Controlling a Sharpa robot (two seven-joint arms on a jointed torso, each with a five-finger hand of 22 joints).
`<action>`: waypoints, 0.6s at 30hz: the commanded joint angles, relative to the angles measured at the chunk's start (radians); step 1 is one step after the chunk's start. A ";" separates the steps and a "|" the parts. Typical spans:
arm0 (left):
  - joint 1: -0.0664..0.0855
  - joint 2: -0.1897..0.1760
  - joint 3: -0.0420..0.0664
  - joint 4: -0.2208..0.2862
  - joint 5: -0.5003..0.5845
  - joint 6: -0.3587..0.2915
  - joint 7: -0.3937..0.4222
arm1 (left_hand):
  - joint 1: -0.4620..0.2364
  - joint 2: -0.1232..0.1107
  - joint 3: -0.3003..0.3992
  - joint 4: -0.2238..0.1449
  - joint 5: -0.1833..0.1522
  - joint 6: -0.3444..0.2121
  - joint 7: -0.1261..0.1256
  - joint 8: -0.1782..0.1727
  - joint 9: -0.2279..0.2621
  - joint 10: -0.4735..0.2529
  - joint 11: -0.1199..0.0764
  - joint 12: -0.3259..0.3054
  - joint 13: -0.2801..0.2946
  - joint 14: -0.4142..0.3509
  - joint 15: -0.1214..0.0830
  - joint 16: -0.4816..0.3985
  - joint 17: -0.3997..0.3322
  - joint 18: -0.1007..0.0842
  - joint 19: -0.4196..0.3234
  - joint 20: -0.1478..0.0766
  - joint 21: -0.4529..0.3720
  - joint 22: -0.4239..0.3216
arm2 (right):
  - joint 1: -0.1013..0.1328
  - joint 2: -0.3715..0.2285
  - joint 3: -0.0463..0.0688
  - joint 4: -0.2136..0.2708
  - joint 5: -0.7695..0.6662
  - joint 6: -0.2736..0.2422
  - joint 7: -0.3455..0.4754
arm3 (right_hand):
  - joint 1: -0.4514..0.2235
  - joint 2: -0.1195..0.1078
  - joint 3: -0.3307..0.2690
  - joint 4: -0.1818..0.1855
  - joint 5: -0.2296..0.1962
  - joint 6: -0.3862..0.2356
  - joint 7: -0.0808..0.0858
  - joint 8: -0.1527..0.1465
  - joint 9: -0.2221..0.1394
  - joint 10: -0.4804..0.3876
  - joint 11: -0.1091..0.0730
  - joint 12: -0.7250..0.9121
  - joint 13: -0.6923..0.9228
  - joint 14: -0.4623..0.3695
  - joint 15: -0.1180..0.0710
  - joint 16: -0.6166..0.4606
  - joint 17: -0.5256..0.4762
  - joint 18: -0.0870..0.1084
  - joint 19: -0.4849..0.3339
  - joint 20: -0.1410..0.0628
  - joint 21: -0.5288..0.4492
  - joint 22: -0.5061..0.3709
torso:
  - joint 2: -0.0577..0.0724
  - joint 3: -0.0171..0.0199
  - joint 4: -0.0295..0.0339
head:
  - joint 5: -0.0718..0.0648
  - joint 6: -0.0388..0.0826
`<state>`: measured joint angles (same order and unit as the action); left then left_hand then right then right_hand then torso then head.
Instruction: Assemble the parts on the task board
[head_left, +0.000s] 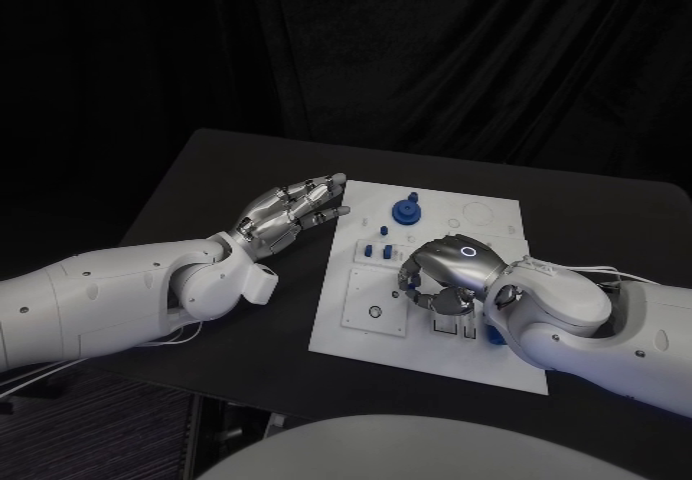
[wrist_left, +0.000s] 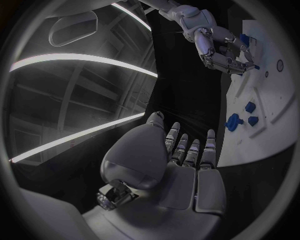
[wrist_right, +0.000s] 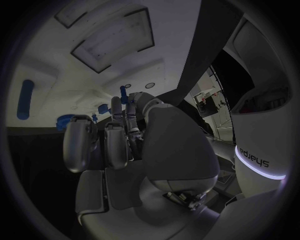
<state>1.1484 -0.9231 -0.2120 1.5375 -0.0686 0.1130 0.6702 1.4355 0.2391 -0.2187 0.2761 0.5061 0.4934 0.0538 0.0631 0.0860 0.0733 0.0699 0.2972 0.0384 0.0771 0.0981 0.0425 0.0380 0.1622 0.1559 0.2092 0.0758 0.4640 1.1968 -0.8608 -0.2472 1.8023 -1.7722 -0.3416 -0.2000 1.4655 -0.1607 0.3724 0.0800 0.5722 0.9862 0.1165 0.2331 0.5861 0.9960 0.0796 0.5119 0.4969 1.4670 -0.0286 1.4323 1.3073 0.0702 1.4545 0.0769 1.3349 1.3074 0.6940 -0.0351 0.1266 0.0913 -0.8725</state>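
Observation:
The white task board (head_left: 369, 325) lies in the middle of the black table. A round blue part (head_left: 408, 211) stands near its far edge, and small blue parts (head_left: 378, 250) sit left of centre. My right hand (head_left: 449, 270) hovers low over the board's middle with its fingers curled down; a small blue part (wrist_right: 124, 92) shows at its fingertips, but I cannot tell whether it is held. Another blue part (head_left: 495, 337) peeks out by the right wrist. My left hand (head_left: 296, 212) floats at the board's far left corner, fingers stretched and apart, holding nothing.
The black table (head_left: 216, 170) has bare room left of the board and beyond it. The left wrist view shows the board's edge (wrist_left: 269, 130) with blue parts (wrist_left: 235, 122) on it and my right hand (wrist_left: 220, 52) further off.

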 joint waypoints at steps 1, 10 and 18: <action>-0.002 0.003 0.001 -0.001 0.004 0.014 0.012 | 0.004 0.004 0.008 -0.002 0.004 0.001 0.003 0.002 0.000 0.001 0.007 -0.003 0.000 0.002 0.001 0.001 -0.001 0.016 0.002 -0.001 -0.004 -0.001 | -0.007 0.003 0.000 -0.003 -0.013 0.011 -0.016 | 0.006 -0.004 0.001 0.005 -0.006 -0.007 -0.001 -0.007 -0.002 0.042 -0.038 -0.007 0.000 0.032 0.000 -0.002 0.047 -0.013 -0.007 0.002 -0.004 0.187 | 0.000 0.0000 -0.0007 | 0.004 0.000; -0.005 0.006 0.001 -0.003 0.004 0.017 0.011 | 0.006 0.004 0.009 -0.003 0.004 0.003 0.003 0.002 0.000 0.000 0.007 -0.004 0.000 0.002 0.002 0.001 -0.001 0.016 0.002 -0.001 -0.004 -0.003 | -0.014 0.014 0.000 -0.015 -0.013 0.006 -0.014 | 0.007 -0.004 0.001 0.005 -0.008 -0.008 -0.001 -0.009 -0.002 0.042 -0.037 -0.008 -0.001 0.032 0.000 -0.002 0.048 -0.013 -0.007 0.002 -0.003 0.187 | -0.001 -0.0002 0.0010 | 0.011 0.000; -0.006 0.007 0.001 -0.004 0.004 0.017 0.010 | 0.009 0.005 0.010 -0.005 0.005 0.010 0.004 0.004 0.002 0.000 0.009 -0.004 0.000 0.001 0.003 0.001 -0.001 0.016 0.002 0.001 -0.005 -0.005 | -0.016 0.026 0.000 -0.027 -0.013 0.006 -0.013 | 0.008 -0.002 0.002 0.006 -0.016 -0.008 0.000 -0.012 -0.004 0.044 -0.037 -0.010 -0.001 0.033 0.001 -0.001 0.049 -0.013 -0.006 0.003 -0.002 0.188 | -0.002 -0.0001 0.0018 | 0.016 0.000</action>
<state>1.1445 -0.9181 -0.2120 1.5321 -0.0685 0.1167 0.6692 1.4393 0.2430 -0.2135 0.2708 0.5060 0.4970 0.0574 0.0630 0.0862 0.0734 0.0699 0.2972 0.0383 0.0772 0.0981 0.0424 0.0380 0.1622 0.1559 0.2093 0.0758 0.4612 1.1834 -0.8356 -0.2474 1.7759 -1.7758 -0.3393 -0.2006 1.4640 -0.1621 0.3720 0.0803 0.5598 0.9855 0.1171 0.2241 0.5828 1.0048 0.0746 0.5060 0.4950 1.4670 -0.0285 1.4323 1.3073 0.0702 1.4545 0.0769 1.3349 1.3073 0.6927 -0.0354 0.1278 0.1065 -0.8725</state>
